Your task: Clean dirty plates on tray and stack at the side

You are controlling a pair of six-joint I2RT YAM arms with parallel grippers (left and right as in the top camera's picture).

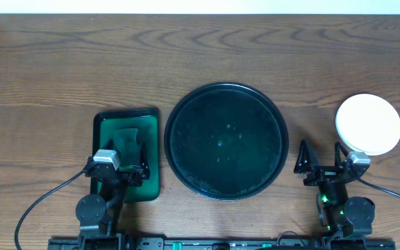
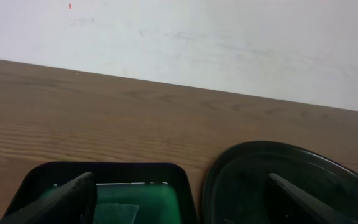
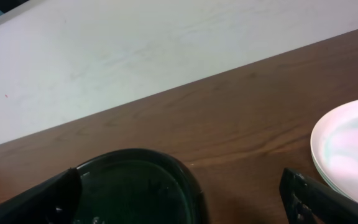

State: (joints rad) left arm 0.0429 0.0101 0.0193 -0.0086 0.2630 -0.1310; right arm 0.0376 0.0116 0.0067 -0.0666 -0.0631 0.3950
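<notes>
The plates are stacked on the bench at the right side, well apart from the black tray and just beyond the right claw. The stack lies flat with the faces turned upward; as the plates are round, no long axis can be given. A white plate is seen on top. In the right wrist view further rims are shown layered under its near edge, and faint teal and pink tinting is seen across the top face. The number of plates in the stack cannot be told.

The black tray is set at the middle of the bench, flat, rim up, its floor dark with a few small glints. Just beside it on the left a green tray is placed, its long axis running from near to far; a pale piece is laid inside it.

The left claw is held over the near half of the green tray, released, with its fingers spread wide and pointed toward the far edge of the bench. The right claw is likewise released, with nothing between its fingers, and is pointed the same way.
</notes>
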